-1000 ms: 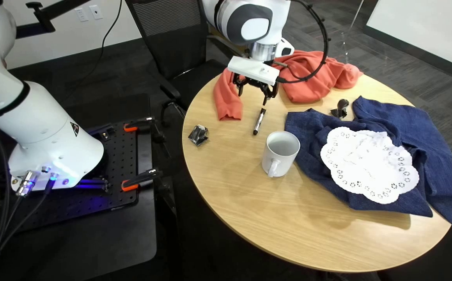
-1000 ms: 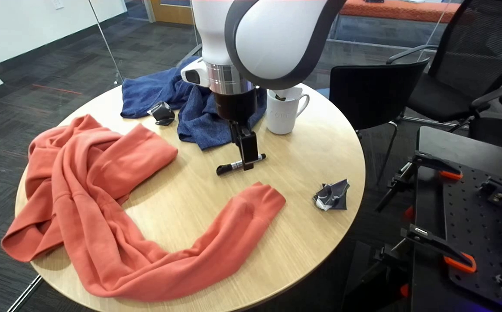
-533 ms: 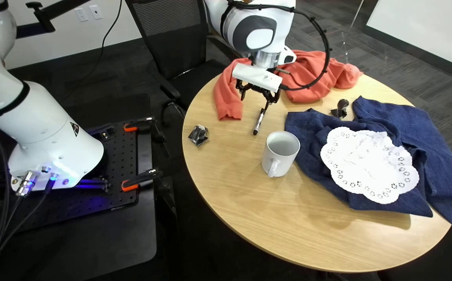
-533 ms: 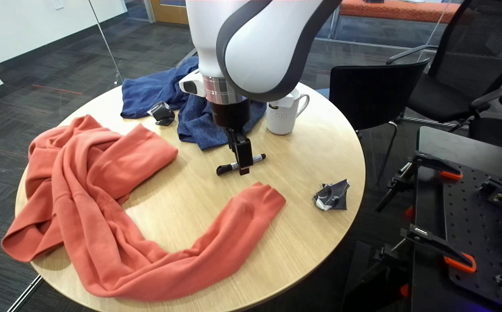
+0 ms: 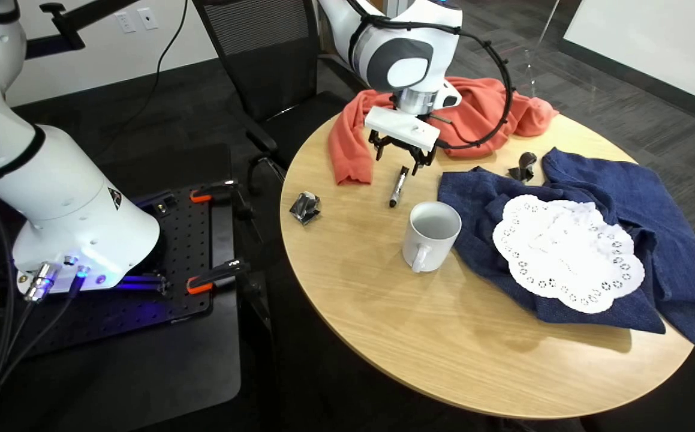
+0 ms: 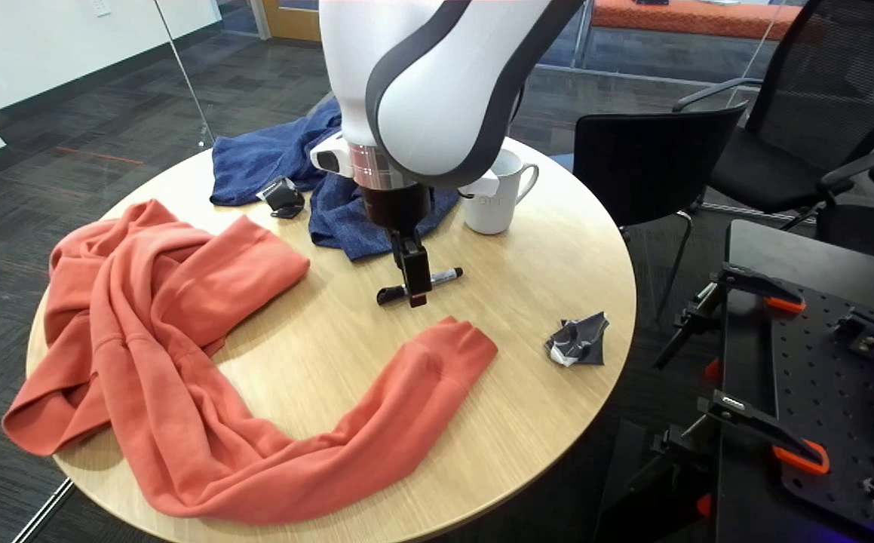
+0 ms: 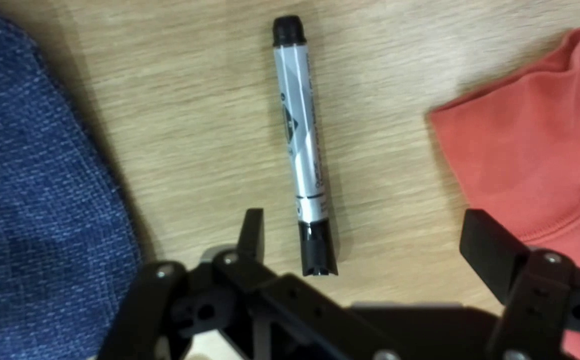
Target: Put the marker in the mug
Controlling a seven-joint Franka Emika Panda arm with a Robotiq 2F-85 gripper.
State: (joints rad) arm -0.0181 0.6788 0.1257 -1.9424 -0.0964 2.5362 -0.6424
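The marker lies flat on the round table, silver-white in the middle with black ends. It also shows in an exterior view and in the wrist view. My gripper is open and empty above the marker's flared black end. In the wrist view the gripper's fingers stand wide apart, with that black end between them, nearer the left finger. The white mug stands upright beside the marker, its handle to the side. In an exterior view the arm hides part of the mug.
A red-orange sweatshirt and dark blue cloth lie on either side of the marker. A white doily rests on the blue cloth. A crumpled dark wrapper and small dark clip-like object lie on the table.
My gripper has shifted sideways toward the blue cloth and a little downward in both exterior views, staying open. The marker and the mug have not moved.
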